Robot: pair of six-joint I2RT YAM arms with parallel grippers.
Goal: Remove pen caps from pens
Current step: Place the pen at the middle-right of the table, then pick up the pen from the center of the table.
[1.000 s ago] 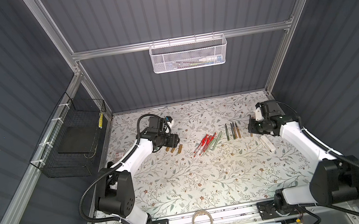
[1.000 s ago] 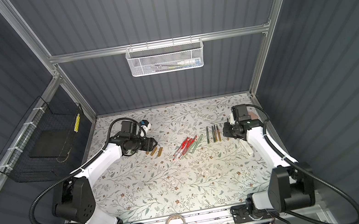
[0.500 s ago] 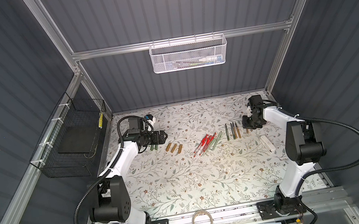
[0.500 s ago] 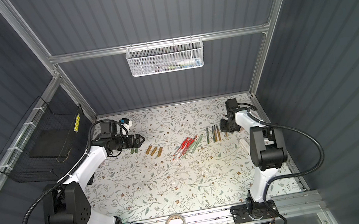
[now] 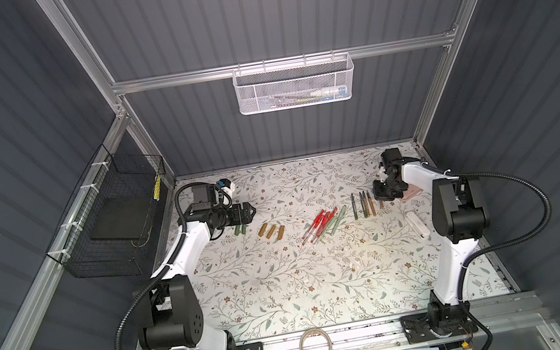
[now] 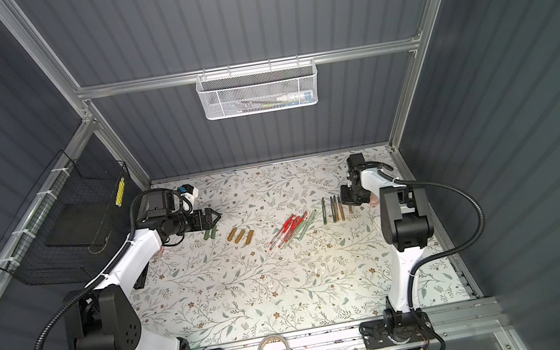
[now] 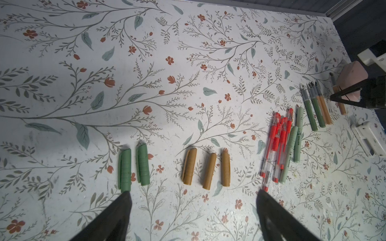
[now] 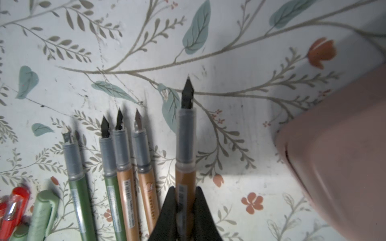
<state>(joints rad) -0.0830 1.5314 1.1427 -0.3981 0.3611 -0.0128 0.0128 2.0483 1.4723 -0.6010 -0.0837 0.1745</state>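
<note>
**A:** Report the left hand.

**B:** The left hand stands wide and empty, fingers spread above the tabletop. It hovers near two dark green pen caps, which lie side by side.

**A:** Other loose caps?

**B:** Three golden-brown pen caps lie in a row next to the green pair, apart from each other, all flat on the tabletop.

**A:** Report the right hand.

**B:** The right hand is clamped narrow on a golden-brown pen, gripping the barrel. The cap is off, and the dark nib points away from the hand. Whether the pen touches the tabletop, I cannot tell.

**A:** Location of the remaining pens?

**B:** Four uncapped pens, two dark green and two golden-brown, lie in a row just beside the held one, nibs pointing the same way. Between that row and the loose caps lies a cluster of red pens and pale green pens, caps on. A pink case lies on the other side of the held pen.
</note>
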